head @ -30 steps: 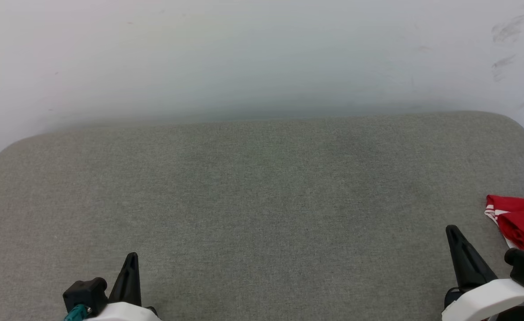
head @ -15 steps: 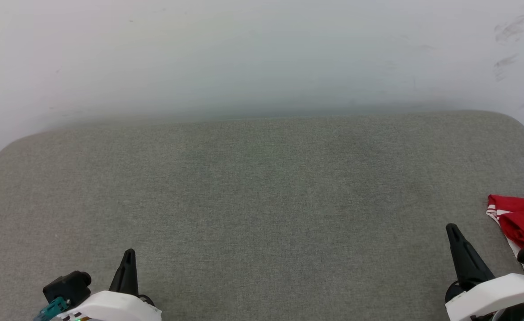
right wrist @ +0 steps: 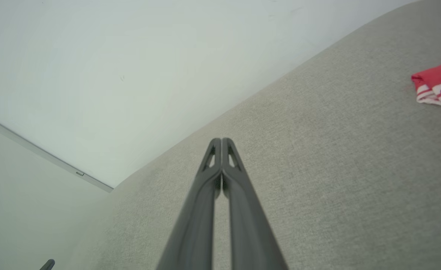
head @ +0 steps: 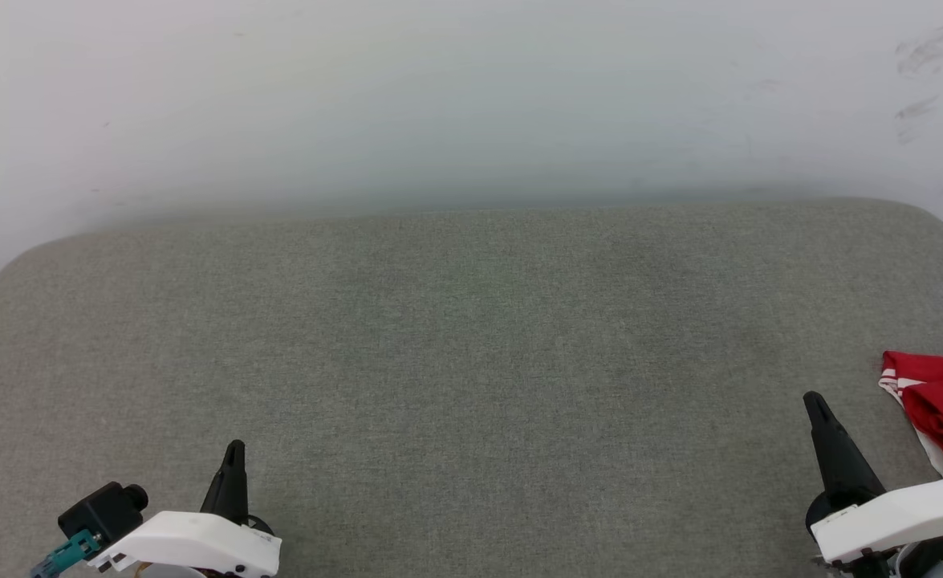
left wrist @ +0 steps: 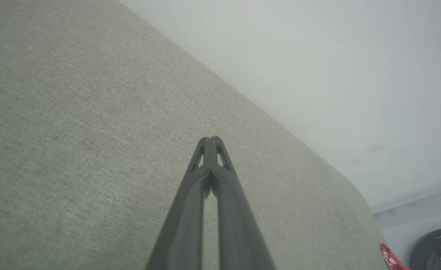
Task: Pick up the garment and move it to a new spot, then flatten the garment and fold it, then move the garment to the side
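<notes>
Both grippers have shifted slightly over the last second. The left gripper (head: pixel 234 446) has its tip slightly higher in the head view, with its white housing rolled further into sight. The right gripper (head: pixel 813 399) now has its tip a touch higher in that view.

Each is pressed together with nothing held; in the wrist views the two dark fingers meet at their tips over bare fabric. They sit well apart at the near edge of a grey cushion (head: pixel 471 337).

The garment (head: pixel 932 393) lies bunched on the cushion at the far right of the head view, just beside the right gripper's housing and cut off by the picture's edge. Red cloth and a red-and-white striped trim show. The right fingers are clear of it.

Farther back, the cushion's rounded far edge meets a pale wall (head: pixel 439 96), which has dark scuffs (head: pixel 920 56) at its upper right. In the left wrist view, a dark round thing (left wrist: pixel 436 247) sits past the cushion's end, too blurred to identify.
</notes>
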Controlling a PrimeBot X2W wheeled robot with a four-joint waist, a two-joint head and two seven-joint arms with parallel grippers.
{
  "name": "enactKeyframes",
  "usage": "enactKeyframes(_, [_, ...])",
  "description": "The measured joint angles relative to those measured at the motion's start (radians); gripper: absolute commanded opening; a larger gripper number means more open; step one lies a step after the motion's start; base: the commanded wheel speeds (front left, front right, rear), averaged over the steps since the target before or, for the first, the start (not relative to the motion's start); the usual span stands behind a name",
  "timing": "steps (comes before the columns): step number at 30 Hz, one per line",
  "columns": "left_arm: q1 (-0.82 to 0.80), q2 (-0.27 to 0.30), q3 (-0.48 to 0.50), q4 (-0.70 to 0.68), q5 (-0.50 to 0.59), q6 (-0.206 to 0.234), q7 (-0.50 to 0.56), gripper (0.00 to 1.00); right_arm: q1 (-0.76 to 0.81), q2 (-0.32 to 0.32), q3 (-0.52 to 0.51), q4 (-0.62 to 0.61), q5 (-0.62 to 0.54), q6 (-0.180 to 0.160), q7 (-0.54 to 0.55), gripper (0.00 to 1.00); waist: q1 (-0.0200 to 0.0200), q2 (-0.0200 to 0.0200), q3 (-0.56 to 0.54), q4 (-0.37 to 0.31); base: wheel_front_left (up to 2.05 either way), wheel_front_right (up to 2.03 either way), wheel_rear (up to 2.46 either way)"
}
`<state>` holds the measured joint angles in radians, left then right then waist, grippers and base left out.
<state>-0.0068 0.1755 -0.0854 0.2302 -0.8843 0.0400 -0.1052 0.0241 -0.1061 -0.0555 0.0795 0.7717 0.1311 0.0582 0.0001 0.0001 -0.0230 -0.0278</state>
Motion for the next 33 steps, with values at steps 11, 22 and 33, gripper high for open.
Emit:
enactKeyframes(11, [-0.018,-0.023,0.033,0.002,-0.122,-0.031,0.037,0.0,-0.023,0.01,-0.009,0.028,0.14,0.0,0.01,0.0,0.0,0.0,0.003,0.003,0.0,0.0,0.0])
enactKeyframes(22, [-0.029,-0.039,0.064,0.005,-0.231,-0.055,0.069,0.0,-0.042,0.017,-0.019,0.053,0.266,0.0,0.018,0.0,0.0,0.0,0.006,0.007,0.0,0.0,0.0])
enactKeyframes(33, [-0.044,-0.06,0.096,0.007,-0.347,-0.083,0.104,0.0,-0.063,0.025,-0.029,0.08,0.4,0.0,0.024,0.0,0.0,0.0,0.01,0.011,0.0,0.0,0.0])
